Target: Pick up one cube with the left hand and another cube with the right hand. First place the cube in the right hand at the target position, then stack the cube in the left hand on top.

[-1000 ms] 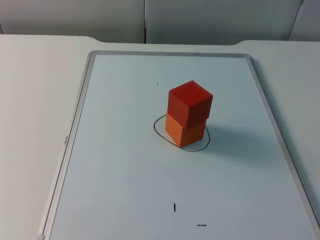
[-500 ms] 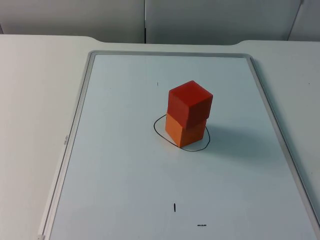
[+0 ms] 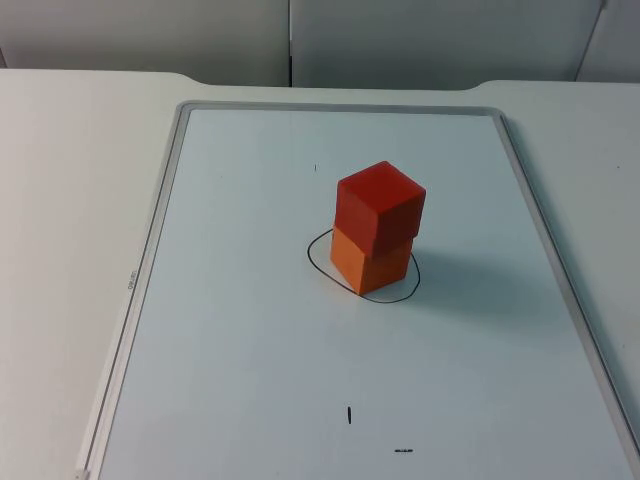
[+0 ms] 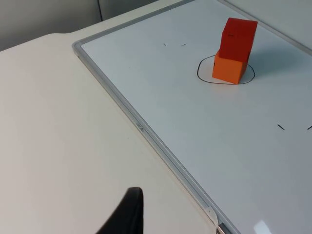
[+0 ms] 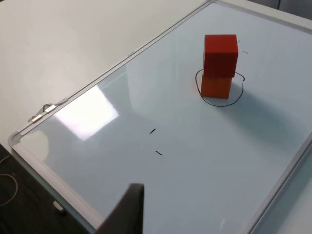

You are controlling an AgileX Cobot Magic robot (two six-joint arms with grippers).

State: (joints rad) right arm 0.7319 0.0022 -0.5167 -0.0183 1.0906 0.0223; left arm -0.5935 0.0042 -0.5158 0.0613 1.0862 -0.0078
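On the whiteboard (image 3: 250,350), just past centre toward 1 o'clock in the top view, the stack is up: red cube (image 3: 380,208) sits on the orange cube (image 3: 368,262), and the orange one stands inside the hand-drawn black ring (image 3: 318,262) that marks the target.

What changed over the last second: nothing I can see. Both cubes sit exactly where they were in the two earlier top frames, same twist, no wobble. I read that as a settled stack.

Red cube is rotated a bit against the orange one, so its corner overhangs slightly on the near side. Contact patch looks ample; I don't expect it to tip unaided.

Both arms are parked clear of the board. Left gripper (image 4: 127,214): one dark fingertip over the bare counter (image 4: 58,122) outside the board's left frame, stack well apart from it. Right gripper (image 5: 130,209): one fingertip over the near end of the board, stack well apart again. Whether either pair of fingers is open or closed, I cannot tell; neither is holding anything, since both cubes are on the board.

My call: both placements done, order correct (orange down first, red on top), task looks complete. Nothing left but to hold the arms off the stack.

A few short pen marks (image 3: 349,415) lie on the board near 6 o'clock, irrelevant.
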